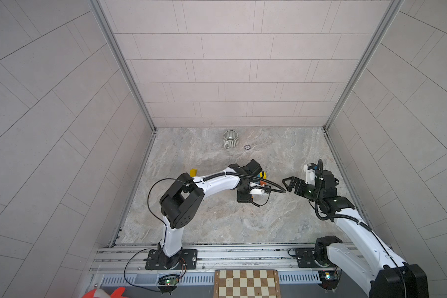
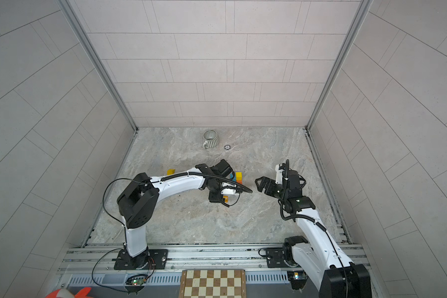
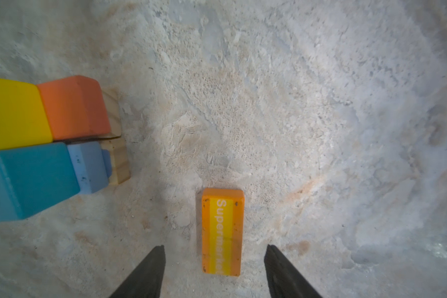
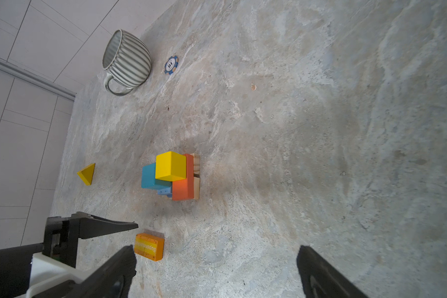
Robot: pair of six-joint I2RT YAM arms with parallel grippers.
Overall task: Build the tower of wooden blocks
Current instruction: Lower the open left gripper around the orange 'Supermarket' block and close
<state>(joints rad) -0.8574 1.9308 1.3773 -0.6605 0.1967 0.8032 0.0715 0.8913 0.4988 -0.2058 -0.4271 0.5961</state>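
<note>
Left pincer (image 3: 215, 247) is open, wide enough to clear the piece below it, and holds nothing. Its two fingers hang either side of the near end of the orange block (image 3: 222, 232), w/ no contact that we can see. That block lies flat on the counter (image 1: 217, 219), "Supermarket" face up. In the top views it sits just below frame ctr, mostly hidden under the left wrist.

We judge the step in hand to be the pick of this block. To do it well:
- Go fwd along the block so the fingers flank its middle, not its end; an end grip would likely let it swing.
- Keep the fingers parallel to the long sides, drop until the tips are near the counter, then close across the narrow width.
- Lift straight up before moving sideways.

The wood block tower (image 4: 173, 175) stands near the block, at ctr of both top views, partly behind the left wrist. It has two columns side by side: yellow on orange-red on bare wood, teal on pale blue on bare wood. Approach it from above, since a side brush could shift a column. The flat block looks fit to bridge both tops.

Right pincer (image 4: 214, 250) is spread wide and empty, right of ctr in both top views, well apart from the tower. A yellow wedge (image 4: 87, 174) lies loose, left of ctr.
</note>
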